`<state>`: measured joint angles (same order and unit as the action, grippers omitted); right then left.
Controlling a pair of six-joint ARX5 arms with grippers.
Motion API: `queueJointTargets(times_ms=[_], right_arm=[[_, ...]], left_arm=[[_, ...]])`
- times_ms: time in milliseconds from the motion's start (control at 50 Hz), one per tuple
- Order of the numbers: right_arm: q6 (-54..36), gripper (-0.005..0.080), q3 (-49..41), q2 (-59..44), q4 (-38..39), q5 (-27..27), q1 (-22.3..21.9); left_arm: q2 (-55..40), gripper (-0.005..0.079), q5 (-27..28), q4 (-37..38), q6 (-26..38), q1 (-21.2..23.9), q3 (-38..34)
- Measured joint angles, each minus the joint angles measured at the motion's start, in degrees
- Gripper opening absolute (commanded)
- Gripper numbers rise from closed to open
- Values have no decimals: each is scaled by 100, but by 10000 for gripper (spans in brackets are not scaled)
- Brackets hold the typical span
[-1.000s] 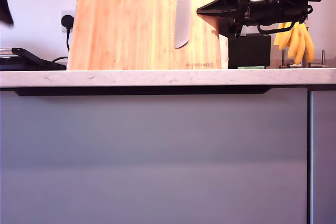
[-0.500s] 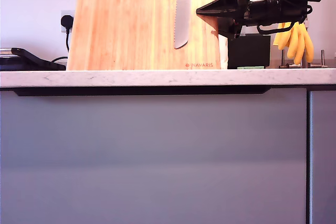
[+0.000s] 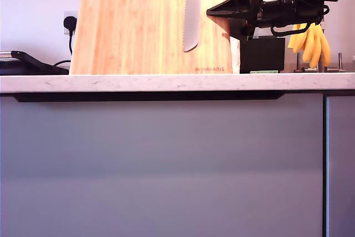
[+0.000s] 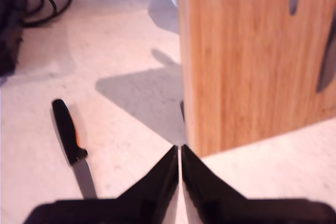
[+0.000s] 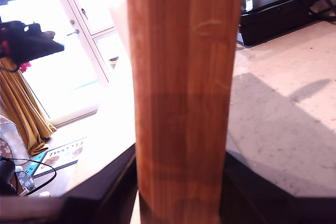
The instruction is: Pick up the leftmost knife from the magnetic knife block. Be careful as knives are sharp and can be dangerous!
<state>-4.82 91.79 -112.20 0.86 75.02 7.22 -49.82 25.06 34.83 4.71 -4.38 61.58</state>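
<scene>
Jaws of my second gripper (image 5: 181, 157) stood spread astride one edge of the magnetic knife block (image 3: 127, 31), tall tan-orange bamboo, contact unclear; my first gripper's (image 4: 180, 153) were pressed together.

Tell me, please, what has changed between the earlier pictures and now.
A dark blurred shape at the exterior view's upper left edge has left the frame. The arm at the exterior view's right, the magnetic knife block and its serrated blade stayed put.
</scene>
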Motion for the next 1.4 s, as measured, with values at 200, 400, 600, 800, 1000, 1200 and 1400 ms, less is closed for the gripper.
queueJointTargets(times_ms=[200,400,600,800,1000,1200,1400], right_arm=[[0,-11,0,0,-7,-2,7],[-55,-11,4,7,-90,-90,9],[-160,-11,4,133,-310,-501,118],[-173,63,4,151,-341,-553,151],[-227,212,4,151,-372,-264,149],[-267,418,28,151,-538,-212,140],[-144,463,24,144,-866,-107,151]], left_arm=[[654,-19,-24,92,-4,52,-9],[1279,-19,-68,142,-4,55,-9],[1329,-19,-70,275,-4,55,-9],[1283,-19,-70,352,-4,55,-9],[1283,-19,-70,352,-4,55,-9],[1283,-19,-70,378,-4,55,-9],[1283,-19,-70,378,-4,55,-9]])
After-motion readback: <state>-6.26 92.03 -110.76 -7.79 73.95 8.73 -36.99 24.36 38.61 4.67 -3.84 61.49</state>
